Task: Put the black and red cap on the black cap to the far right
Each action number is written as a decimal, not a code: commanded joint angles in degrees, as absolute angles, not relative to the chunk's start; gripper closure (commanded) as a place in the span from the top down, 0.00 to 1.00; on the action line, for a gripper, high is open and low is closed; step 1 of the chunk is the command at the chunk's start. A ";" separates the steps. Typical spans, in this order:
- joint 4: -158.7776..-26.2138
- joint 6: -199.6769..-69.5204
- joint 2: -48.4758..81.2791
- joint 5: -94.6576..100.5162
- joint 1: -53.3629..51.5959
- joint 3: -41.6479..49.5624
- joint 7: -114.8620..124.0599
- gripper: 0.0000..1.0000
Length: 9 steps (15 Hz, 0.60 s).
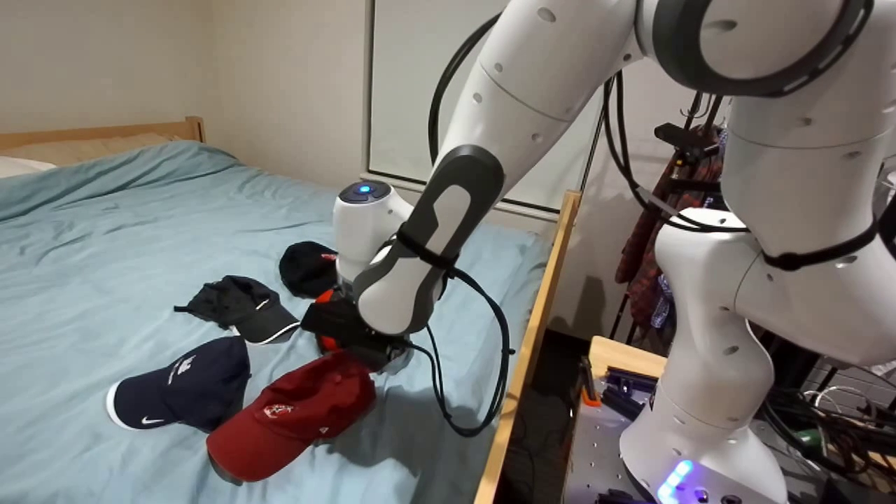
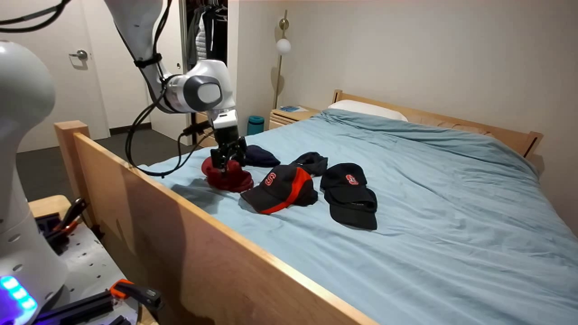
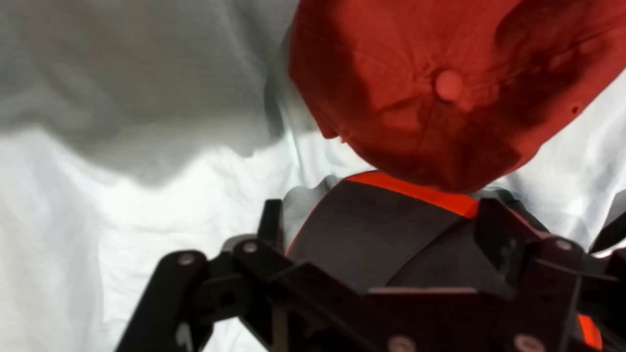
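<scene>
The black and red cap lies on the bed, black with a bright red stripe and a red S. In the wrist view its black brim and red edge show between my fingers; in an exterior view only red bits show behind my gripper. My gripper is open and empty. In an exterior view the gripper hangs over the dark-red cap, left of the black and red cap. The black cap at the far right has a small red emblem; another black brim shows beneath it. It also shows behind my wrist.
The dark-red cap lies close beside the black and red cap. A navy cap and a smaller black cap with pale edging lie farther off. The wooden bed board stands between robot base and mattress.
</scene>
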<state>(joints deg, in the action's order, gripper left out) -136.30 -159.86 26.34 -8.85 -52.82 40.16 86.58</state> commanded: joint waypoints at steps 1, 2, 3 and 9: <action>-135.49 -156.14 25.85 -4.06 -49.51 38.32 94.85 1.00; -135.53 -154.98 26.32 -2.82 -49.68 38.92 98.80 1.00; -136.03 -155.14 26.52 -1.87 -49.07 38.84 101.90 1.00; -135.29 -149.75 26.97 2.52 -42.28 34.12 112.90 1.00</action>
<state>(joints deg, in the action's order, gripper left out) -136.02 -152.49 27.13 -1.18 -46.13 37.03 107.23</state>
